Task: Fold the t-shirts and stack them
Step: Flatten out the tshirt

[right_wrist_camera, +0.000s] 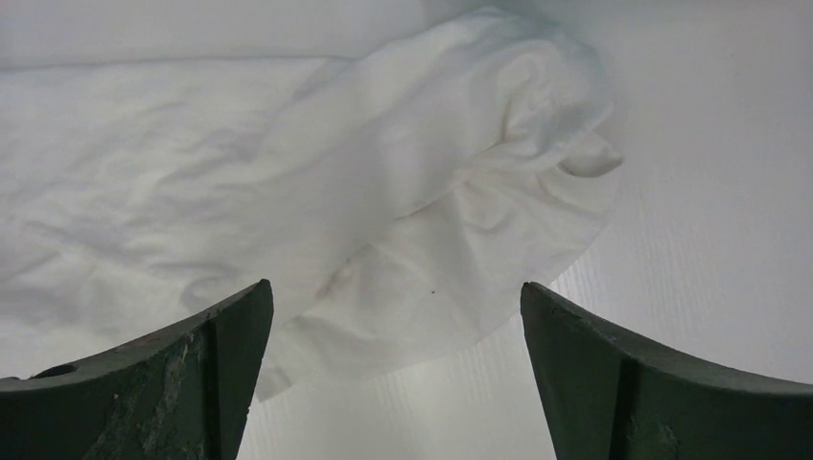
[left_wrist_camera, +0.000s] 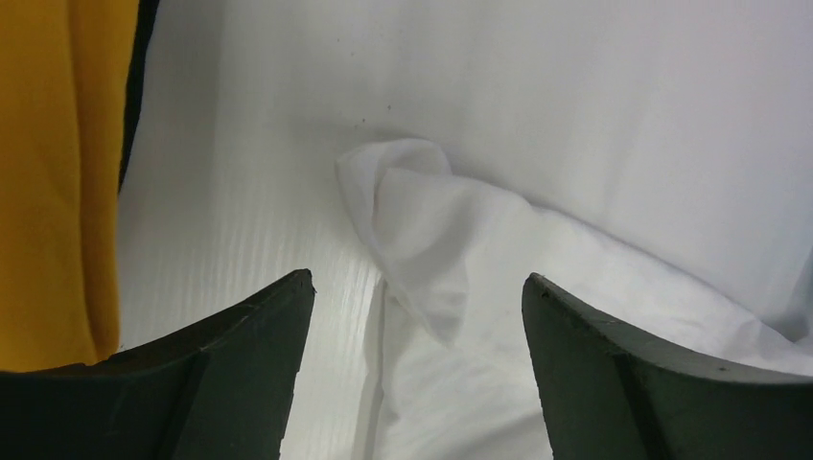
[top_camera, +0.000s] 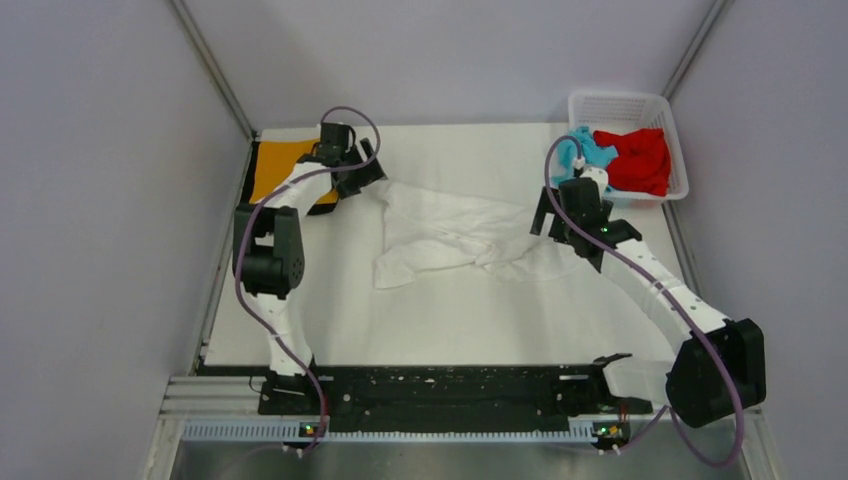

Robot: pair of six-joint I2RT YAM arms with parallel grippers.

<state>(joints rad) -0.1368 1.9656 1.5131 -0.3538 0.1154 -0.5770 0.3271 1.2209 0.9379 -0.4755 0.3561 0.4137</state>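
- Top view: a white t-shirt lies rumpled and only half spread across the middle of the table, not yet folded. The left fingers sit at its far left corner and the right fingers at its right end. We judge that one arm is posted at each end so the cloth can be drawn out flat between them.
- To the left of the white t-shirt, an orange t-shirt lies flat and squared, probably the start of the stack.
- To the far right of the white t-shirt, a white lattice basket holds a light blue t-shirt, spilling over the rim, and a bunched red t-shirt, both apparently waiting their turn.
- Left wrist view: the left fingers stand wide apart and hold nothing. A curled corner of the white t-shirt rests on the table between and just ahead of them, so we judge them placed to pinch it. Orange cloth fills the left edge.
- Right wrist view: the right fingers are spread wide and empty above the puckered end of the white t-shirt, which lies between them. Bare table shows to the right of the cloth.
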